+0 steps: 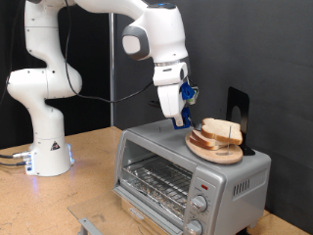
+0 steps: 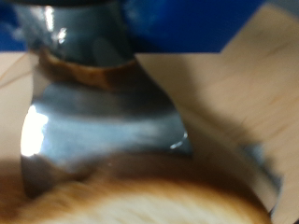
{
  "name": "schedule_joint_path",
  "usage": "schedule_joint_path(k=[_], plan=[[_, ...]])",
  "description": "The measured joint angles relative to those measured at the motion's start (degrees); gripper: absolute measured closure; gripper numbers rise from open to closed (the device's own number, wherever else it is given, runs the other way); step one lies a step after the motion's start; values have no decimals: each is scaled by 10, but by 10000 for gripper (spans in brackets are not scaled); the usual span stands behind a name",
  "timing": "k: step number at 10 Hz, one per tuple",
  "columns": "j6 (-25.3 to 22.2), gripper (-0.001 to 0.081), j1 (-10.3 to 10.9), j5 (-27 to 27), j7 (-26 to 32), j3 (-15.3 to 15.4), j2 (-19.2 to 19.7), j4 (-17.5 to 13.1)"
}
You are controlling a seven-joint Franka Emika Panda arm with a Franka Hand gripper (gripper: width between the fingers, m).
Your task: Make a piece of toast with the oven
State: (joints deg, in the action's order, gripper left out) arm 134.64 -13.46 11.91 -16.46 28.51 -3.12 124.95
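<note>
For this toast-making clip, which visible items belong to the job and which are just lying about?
Belongs to the job:
- oven, door open
- piece of toast, on the wooden plate on top of the oven
- end effector, just above the oven top beside the plate

Just lying about:
- black stand behind the plate
- table

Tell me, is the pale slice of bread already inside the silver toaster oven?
No, the pale slice of bread sits on the round wooden plate on top of the silver toaster oven, whose rack looks bare.
</note>
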Motion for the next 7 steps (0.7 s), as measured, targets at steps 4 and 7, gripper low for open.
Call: schedule_joint_path(k=[4,7], plan=[[33,406,0,-6,-17,2,4,1],[38,406,0,18,0,6,1,3]])
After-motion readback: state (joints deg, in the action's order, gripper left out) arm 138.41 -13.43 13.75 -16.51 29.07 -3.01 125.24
